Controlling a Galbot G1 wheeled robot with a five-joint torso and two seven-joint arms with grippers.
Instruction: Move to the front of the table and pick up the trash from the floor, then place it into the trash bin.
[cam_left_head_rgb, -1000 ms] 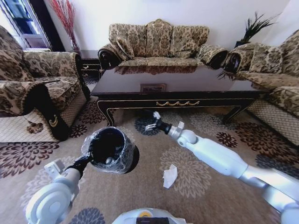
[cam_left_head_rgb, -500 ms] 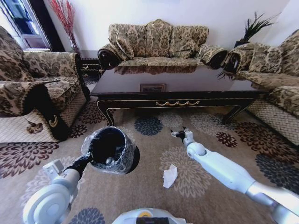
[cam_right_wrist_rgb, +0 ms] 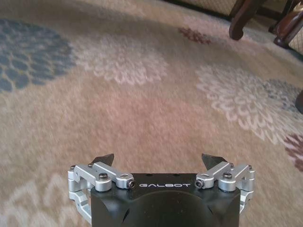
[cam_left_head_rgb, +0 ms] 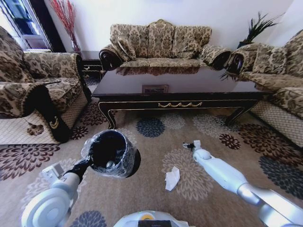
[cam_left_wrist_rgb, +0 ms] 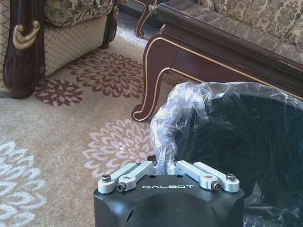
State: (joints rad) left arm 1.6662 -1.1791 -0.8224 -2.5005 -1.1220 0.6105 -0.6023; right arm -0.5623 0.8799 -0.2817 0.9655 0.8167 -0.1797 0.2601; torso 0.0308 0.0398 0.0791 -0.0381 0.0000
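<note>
Across the head view, the table (cam_left_head_rgb: pixel 180 92) is stretching through the upper middle of the frame, its gold scroll trim facing the camera, with patterned sofas (cam_left_head_rgb: pixel 161 40) standing behind it and at both sides. Lower left of centre, the trash bin (cam_left_head_rgb: pixel 111 153) is hanging above the flowered carpet (cam_left_head_rgb: pixel 156 189), its clear bag folded over the rim, and the left gripper (cam_left_head_rgb: pixel 86 163) is clamping that rim from the lower left. A crumpled white paper (cam_left_head_rgb: pixel 172 178) is lying on the carpet just below the middle of the frame, a little right of the bin and apart from it. The right gripper (cam_left_head_rgb: pixel 189 145) is pointing toward the table from the right of centre, near the paper but not touching it.

Moving to the left wrist view, the left gripper (cam_left_wrist_rgb: pixel 168 165) is sitting at the bottom middle, its fingers pinched together on the bag-covered rim of the trash bin (cam_left_wrist_rgb: pixel 251 137), which is taking up the right half. A curved leg of the table (cam_left_wrist_rgb: pixel 156 80) is showing in the upper middle.

Over in the right wrist view, the right gripper (cam_right_wrist_rgb: pixel 161 163) is occupying the bottom of the frame with its dark fingertips (cam_right_wrist_rgb: pixel 105 159) spread wide and nothing between them, over bare carpet (cam_right_wrist_rgb: pixel 142 85)
</note>
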